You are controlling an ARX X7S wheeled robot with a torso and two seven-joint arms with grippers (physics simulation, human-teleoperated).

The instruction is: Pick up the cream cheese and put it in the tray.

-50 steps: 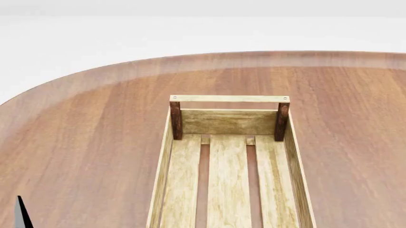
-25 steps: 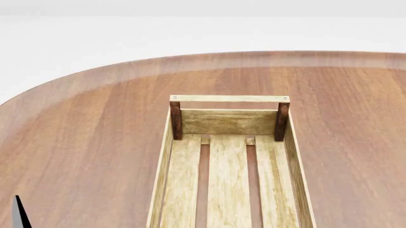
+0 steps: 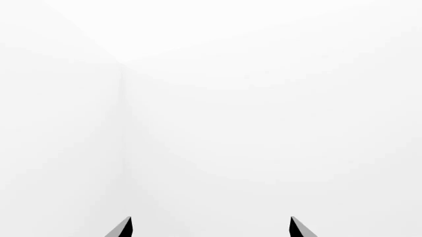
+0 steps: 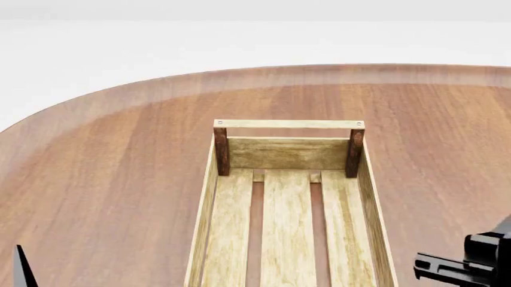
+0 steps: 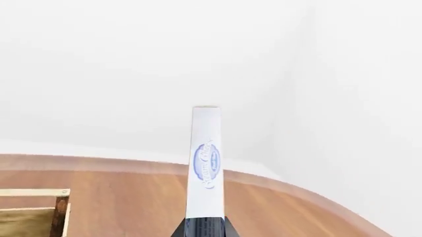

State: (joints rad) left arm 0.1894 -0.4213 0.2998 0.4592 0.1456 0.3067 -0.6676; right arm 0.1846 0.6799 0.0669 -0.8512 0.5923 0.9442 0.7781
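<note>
Right pincer (image 5: 204,228) grips one cream cheese (image 5: 205,163) above the table (image 4: 112,179); one tray (image 4: 209,203); left pincer (image 3: 209,228) wide.

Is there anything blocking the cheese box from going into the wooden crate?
Nothing visible. The right gripper holds the cream cheese above the table; the tray is open-topped and looks empty.

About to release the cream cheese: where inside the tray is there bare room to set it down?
The tray's slatted floor shows bare from its far end wall to the picture's near edge. Bare table borders both sides. The right gripper holds the cream cheese beside its right wall.
</note>
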